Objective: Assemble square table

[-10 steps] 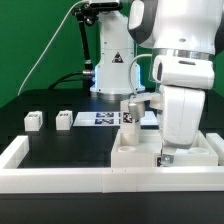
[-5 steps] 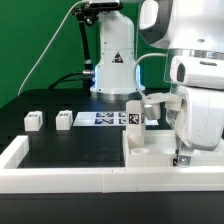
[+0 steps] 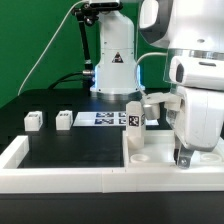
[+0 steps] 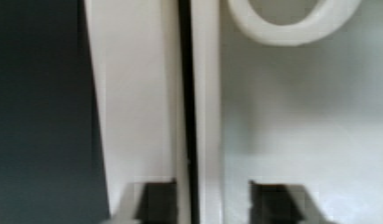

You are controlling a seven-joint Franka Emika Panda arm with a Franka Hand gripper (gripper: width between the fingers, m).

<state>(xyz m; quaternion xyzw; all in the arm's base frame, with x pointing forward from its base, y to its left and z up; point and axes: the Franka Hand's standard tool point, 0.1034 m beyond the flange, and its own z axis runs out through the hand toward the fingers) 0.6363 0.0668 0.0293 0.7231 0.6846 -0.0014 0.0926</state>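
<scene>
Square table top [image 3: 150, 160] at lower right of exterior frame, on black surface [image 3: 80, 150], beside white border wall [image 3: 60, 181]. One leg [image 3: 133, 113] upright on it. Two loose legs [image 3: 33, 121] mid-left. Fingers [image 4: 156, 200] straddle top's rim. Clamped or not, cannot tell.
</scene>
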